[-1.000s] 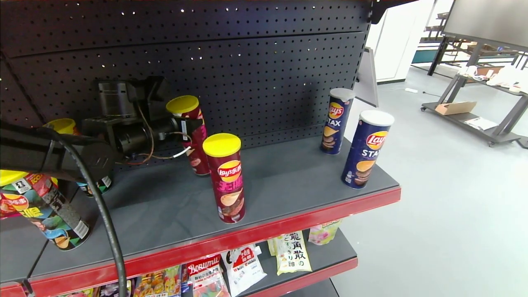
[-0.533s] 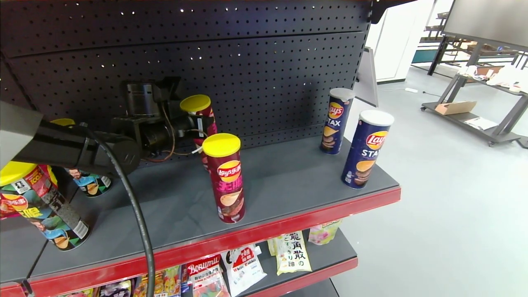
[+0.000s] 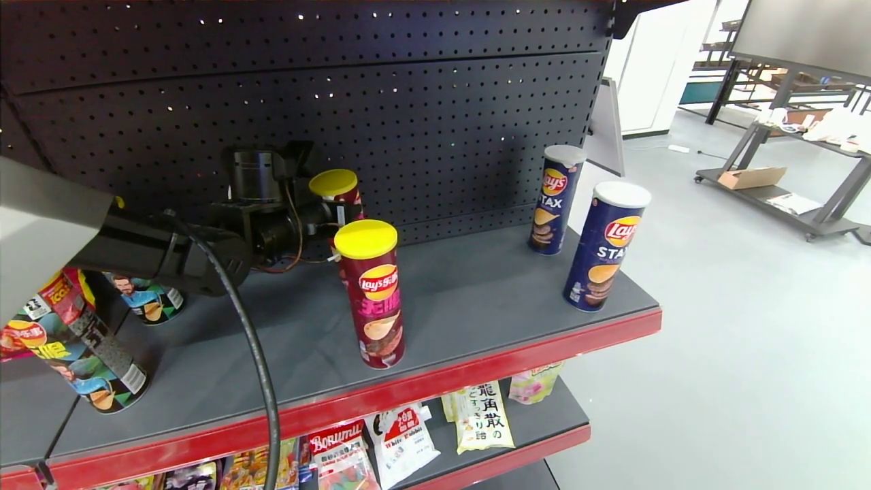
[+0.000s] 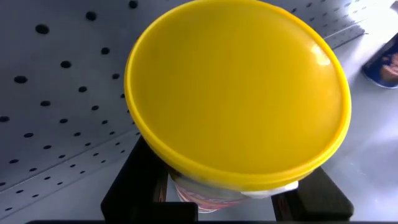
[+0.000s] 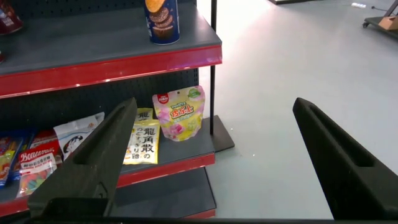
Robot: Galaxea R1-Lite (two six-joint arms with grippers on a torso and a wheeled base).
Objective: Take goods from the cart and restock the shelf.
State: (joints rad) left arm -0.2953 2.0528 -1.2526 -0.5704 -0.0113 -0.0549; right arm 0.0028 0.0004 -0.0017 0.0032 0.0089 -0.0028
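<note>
My left gripper (image 3: 325, 216) clamps the yellow-lidded can (image 3: 334, 184); its base hides behind the front can (image 3: 373, 292) just before the gripper; my right gripper (image 5: 217, 163) hangs spread, empty.

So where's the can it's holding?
Head view, left of centre: the held can is in the left arm's jaws near the pegboard, just behind the front yellow-lidded can.

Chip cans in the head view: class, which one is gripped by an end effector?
The maroon, yellow-lidded can at the back by the pegboard, in the left end effector. Its twin stands free at the front.
</note>
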